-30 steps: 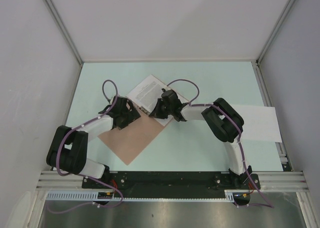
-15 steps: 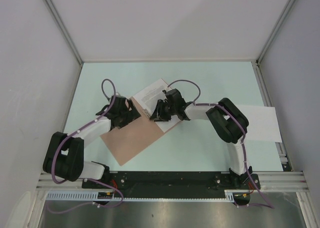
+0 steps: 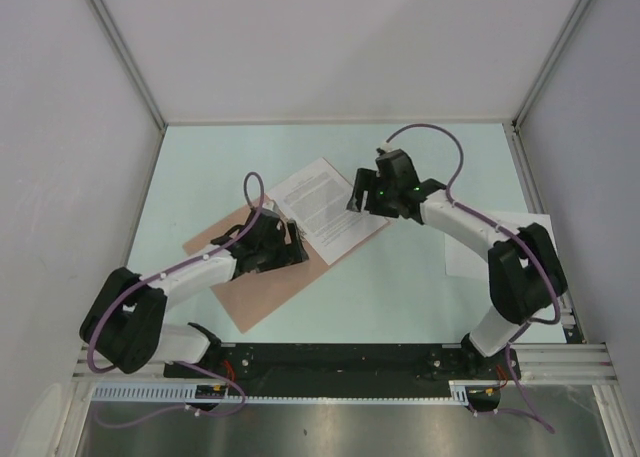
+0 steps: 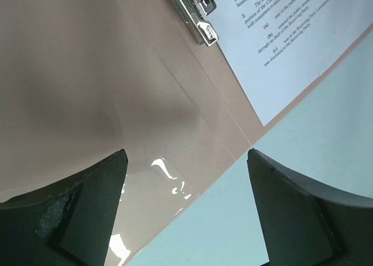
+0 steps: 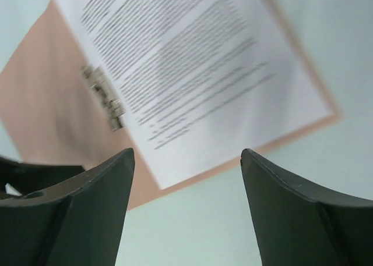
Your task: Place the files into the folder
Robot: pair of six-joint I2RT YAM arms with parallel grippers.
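Jaws gape empty on left gripper (image 4: 186,161) and right gripper (image 5: 186,158) above a green table (image 3: 420,287) between white walls (image 3: 330,47), arms angled inward over the folder (image 3: 262,293).

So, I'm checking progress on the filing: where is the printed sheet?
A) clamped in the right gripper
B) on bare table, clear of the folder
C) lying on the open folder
C: the printed sheet lies flat on the folder beside its metal clip, and the right gripper above it is open and empty.
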